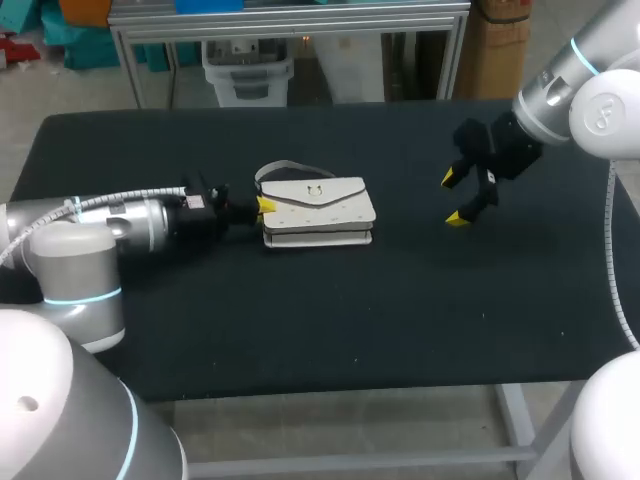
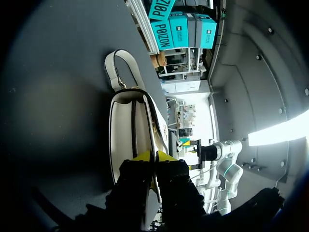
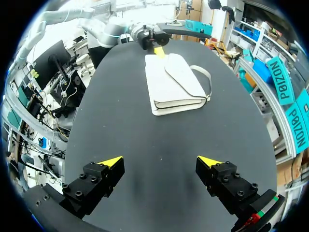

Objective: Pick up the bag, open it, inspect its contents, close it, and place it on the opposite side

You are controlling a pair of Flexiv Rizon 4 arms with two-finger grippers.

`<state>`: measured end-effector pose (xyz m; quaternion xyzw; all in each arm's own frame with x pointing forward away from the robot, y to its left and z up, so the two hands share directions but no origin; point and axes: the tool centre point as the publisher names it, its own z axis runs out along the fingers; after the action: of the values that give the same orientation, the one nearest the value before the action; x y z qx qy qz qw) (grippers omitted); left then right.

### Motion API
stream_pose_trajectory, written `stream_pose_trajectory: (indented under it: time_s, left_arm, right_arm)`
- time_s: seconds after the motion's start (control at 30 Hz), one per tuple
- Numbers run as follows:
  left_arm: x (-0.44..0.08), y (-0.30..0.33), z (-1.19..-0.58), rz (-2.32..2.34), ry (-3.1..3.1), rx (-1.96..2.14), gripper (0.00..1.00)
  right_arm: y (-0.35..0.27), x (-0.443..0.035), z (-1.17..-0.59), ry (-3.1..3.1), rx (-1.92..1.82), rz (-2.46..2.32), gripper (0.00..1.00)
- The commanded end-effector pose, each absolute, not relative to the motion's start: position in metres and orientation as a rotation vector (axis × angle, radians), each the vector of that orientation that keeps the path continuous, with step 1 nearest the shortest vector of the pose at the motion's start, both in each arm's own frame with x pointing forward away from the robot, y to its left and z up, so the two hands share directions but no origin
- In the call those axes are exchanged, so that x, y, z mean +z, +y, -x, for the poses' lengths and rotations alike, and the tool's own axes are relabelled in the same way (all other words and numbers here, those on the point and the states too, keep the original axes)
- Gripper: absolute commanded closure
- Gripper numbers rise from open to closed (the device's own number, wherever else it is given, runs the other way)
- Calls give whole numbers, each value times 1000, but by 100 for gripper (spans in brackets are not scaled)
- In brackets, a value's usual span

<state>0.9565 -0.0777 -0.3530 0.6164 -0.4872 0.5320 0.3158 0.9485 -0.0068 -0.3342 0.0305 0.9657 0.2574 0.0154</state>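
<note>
- Near the middle of the black table, a little toward its far edge, a white bag lies flat with its flap on top and folded down shut.
- The bag's long sides run along the table's far and near edges. Its layered side faces the near edge.
- A pale strap loops out from the bag's far left corner and rests on the table toward the far edge.
- The left arm comes in low over the table from the left edge and ends at the bag's left end.
- In the left wrist view the left jaws are nearly closed. Their yellow tips sit one on each side of the thin edge of the flap, pinching the bag there.
- From that view the strap curves out at the bag's far end, ahead of the jaws.
- The right arm enters from the table's far right corner. Its jaws hang between the bag and the right edge, well apart from the bag.
- The right jaws are spread wide and hold nothing. In the right wrist view only bare table shows between the two yellow fingertips.
- Ahead of them in that view lies the bag, with the strap to one side and the left arm's yellow tip at the bag's farther end.
</note>
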Motion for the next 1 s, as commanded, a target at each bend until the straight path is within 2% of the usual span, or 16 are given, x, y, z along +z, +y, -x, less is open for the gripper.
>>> stream_pose_trajectory:
  time_s: [0.03, 0.23, 0.27, 0.3, 0.33, 0.57, 0.87, 1.0]
  left_arm:
    - [-356, -78, -958, -1618, -1306, 1361, 100]
    - [-361, -78, -957, -1648, -1289, 1363, 100]
    - [-361, -77, -957, -1649, -1287, 1363, 92]
    - [-360, -75, -956, -1662, -1285, 1367, 43]
    - [-359, -74, -956, -1664, -1287, 1367, 0]
    - [-341, -55, -956, -1705, -1306, 1368, 0]
    - [-333, -50, -965, -1751, -1433, 1161, 0]
    - [-337, -51, -967, -1799, -1515, 1055, 5]
  right_arm:
    - [-7, -335, -949, 3004, 804, -93, 0]
    - [-7, -335, -949, 3004, 804, -93, 0]
    - [-7, -335, -949, 3004, 804, -93, 0]
    - [-7, -335, -949, 3004, 804, -93, 0]
    - [-7, -335, -949, 3004, 804, -93, 0]
    - [-7, -335, -949, 3004, 804, -93, 0]
    - [-7, -335, -949, 3004, 804, -93, 0]
    - [-7, -335, -949, 3004, 804, -93, 0]
